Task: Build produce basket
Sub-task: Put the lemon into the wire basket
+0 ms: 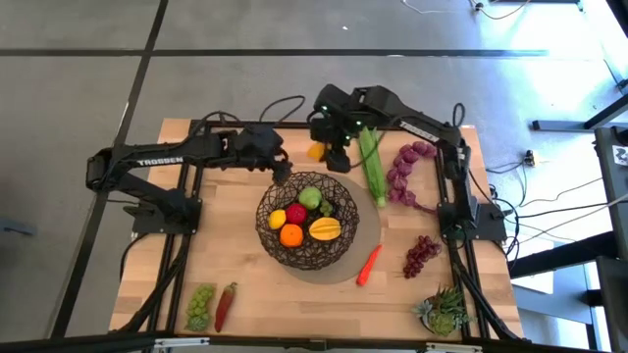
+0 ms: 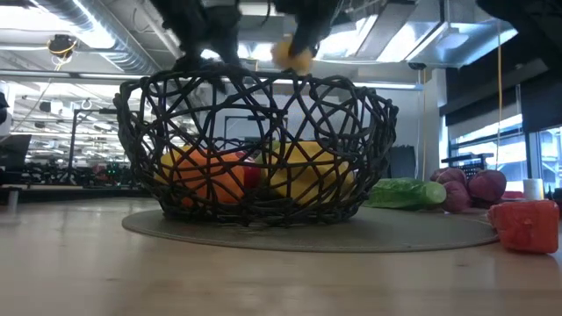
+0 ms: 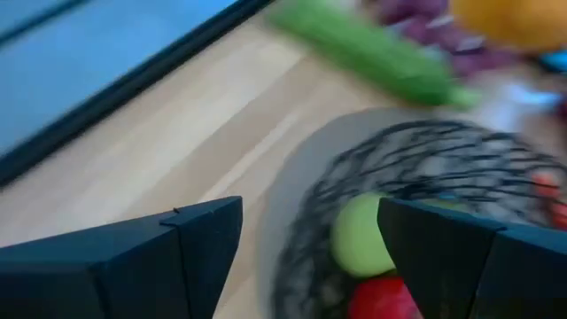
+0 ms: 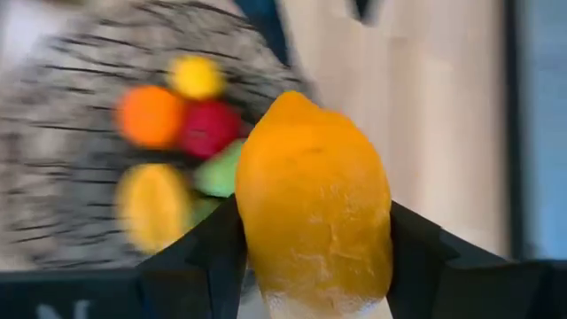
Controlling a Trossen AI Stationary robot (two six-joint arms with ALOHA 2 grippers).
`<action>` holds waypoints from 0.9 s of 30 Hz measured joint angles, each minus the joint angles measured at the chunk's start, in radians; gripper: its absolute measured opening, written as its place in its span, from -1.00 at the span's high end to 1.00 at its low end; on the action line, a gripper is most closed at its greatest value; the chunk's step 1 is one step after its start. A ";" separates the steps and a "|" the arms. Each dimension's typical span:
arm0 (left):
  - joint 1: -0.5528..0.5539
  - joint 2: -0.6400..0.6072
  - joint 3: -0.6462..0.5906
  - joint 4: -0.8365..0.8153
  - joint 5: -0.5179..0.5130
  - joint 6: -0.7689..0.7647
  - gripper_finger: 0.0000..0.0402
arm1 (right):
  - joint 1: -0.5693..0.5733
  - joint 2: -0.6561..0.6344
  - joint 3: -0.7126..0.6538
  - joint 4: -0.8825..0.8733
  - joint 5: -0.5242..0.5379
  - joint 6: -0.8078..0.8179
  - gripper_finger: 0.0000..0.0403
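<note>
The round dark wire basket sits on a grey mat at the table's middle. It holds a red apple, a green apple, an orange, a small yellow fruit and a star fruit. My right gripper hovers over the basket's far rim, shut on an orange-yellow, lemon-shaped fruit. My left gripper stands open just beyond the basket's far-left rim, with nothing between its fingers. My right gripper pinches the orange-yellow fruit between its two fingers, one on each of its sides. The fingers slant down from the table's far side. The fruit is lifted clear above the basket's rim, its pointed end away from the gripper.
A long green stalk and a string of purple onions lie right of the basket, with purple grapes and a carrot nearer. Green grapes and a red chilli lie front left. A succulent stands front right.
</note>
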 joint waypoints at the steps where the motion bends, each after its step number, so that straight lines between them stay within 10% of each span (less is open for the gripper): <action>1: -0.020 -0.005 0.000 0.025 0.002 0.024 -0.26 | 0.010 -0.014 0.000 -0.012 -0.036 0.011 0.06; 13: -0.212 -0.101 0.000 0.065 -0.021 0.039 -0.26 | 0.181 -0.169 -0.208 0.036 -0.121 0.181 0.06; 27: -0.326 -0.157 0.000 0.066 -0.122 0.038 -0.26 | 0.252 -0.237 -0.737 0.664 -0.414 0.217 0.06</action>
